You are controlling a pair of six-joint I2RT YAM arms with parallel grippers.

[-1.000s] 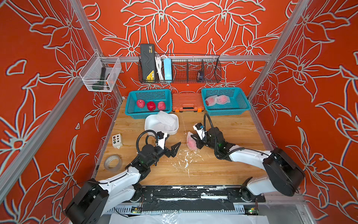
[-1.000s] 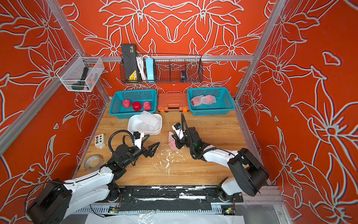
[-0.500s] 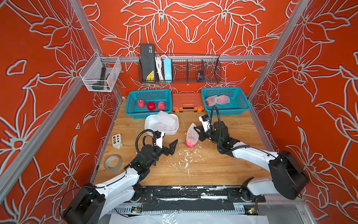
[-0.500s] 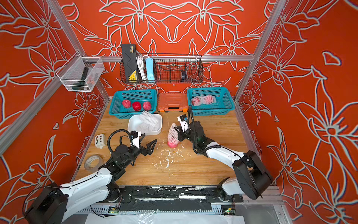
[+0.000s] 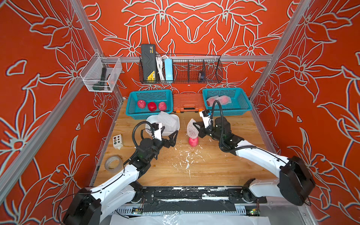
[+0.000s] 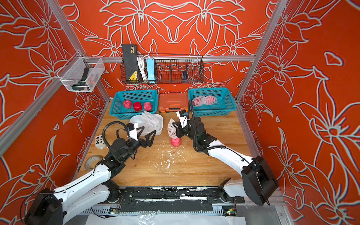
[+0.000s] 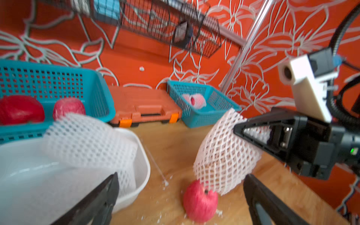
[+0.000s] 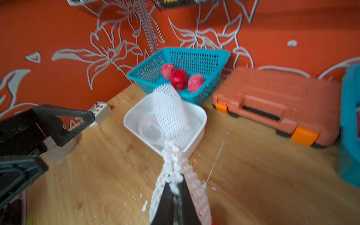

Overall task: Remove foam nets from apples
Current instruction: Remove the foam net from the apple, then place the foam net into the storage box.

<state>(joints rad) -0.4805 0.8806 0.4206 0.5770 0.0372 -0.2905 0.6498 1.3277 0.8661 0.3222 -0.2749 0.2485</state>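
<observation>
Our right fingers [image 8: 167, 206] are clenched on the bunched upper end of a foam net [image 7: 220, 155]. It hangs below them, its lower edge just at the top of a bare apple [image 7: 200, 200] on the tabletop [image 5: 194, 171]. Our left fingers [image 7: 97, 202] are released, spread wide and empty, with the apple just ahead of them.

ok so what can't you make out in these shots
- The net and apple: left wrist view is blurred and the net's hem overlaps the apple's top; touching or clear, cannot tell.
- Same apple, right wrist view: almost all hidden behind the right gripper and net, at the frame's edge.
- In the tub, the nets overlap; count unclear in any view.
- The clear bin: dark contents too small to name in the top views.
</observation>
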